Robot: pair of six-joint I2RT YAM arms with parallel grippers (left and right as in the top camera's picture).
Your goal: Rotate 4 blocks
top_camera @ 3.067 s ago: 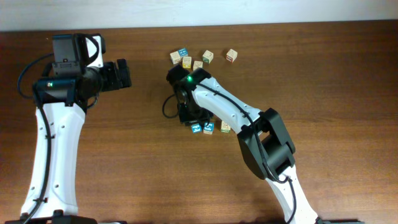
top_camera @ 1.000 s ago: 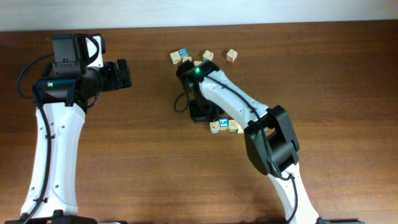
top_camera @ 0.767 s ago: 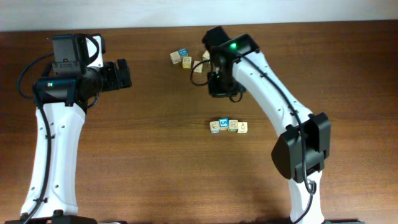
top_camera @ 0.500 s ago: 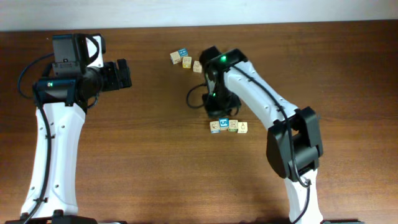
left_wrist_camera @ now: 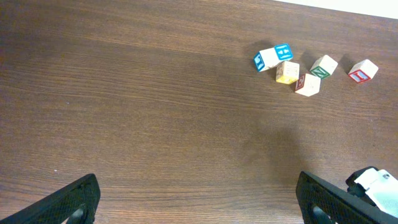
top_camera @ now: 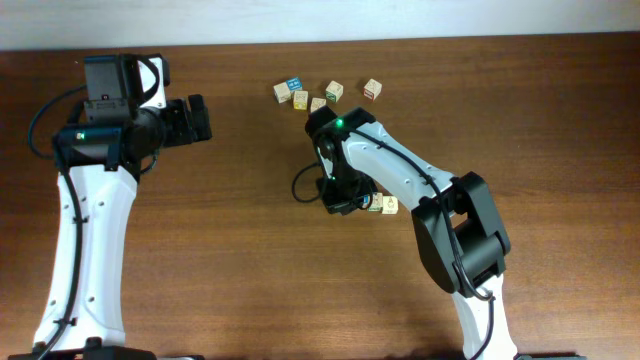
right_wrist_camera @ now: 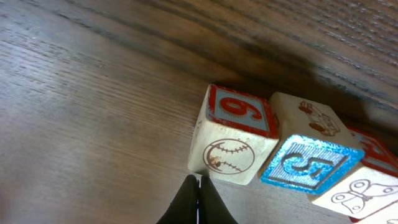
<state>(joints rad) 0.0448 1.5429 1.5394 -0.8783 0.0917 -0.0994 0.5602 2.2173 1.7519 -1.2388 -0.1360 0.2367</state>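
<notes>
- Blocks: short row on desk, side by side & touching, right at the tip of R jaws. Wrist view shows three for sure; a 4th can't be made out there.
- R jaws: pressed fully together, pinching nothing. The closed tip sits at the lower corner of the end block; touching or a hair off, can't tell.
- End block has a red-framed numeral on top (6 or 9) and a baseball print on the side facing R jaws.
- Second block, just past it from R jaws: blue-and-white "5" face, cream top w/ a small reddish print.
- Third block, further along: butterfly outline on its side, red-edged top, partly cut by the frame edge.
- Overhead: R arm & its wrist cover the row's near end; only the far-end blocks poke out from under it.
- Black cable loop hangs beside the R wrist, on the side away from the row.
- L jaws: spread wide, holding nothing. Fingertips sit at the wrist view's lower corners, w/ desk grain btwn them.
- L arm is well apart from the row.
- Other cubes: loose cluster far ahead of L jaws, and beyond R jaws toward the desk's back edge. Blue-faced pair touching, yellow- & red-print ones just beside, green-print one near.
- Lone red-print cube sits a bit off from that cluster.
</notes>
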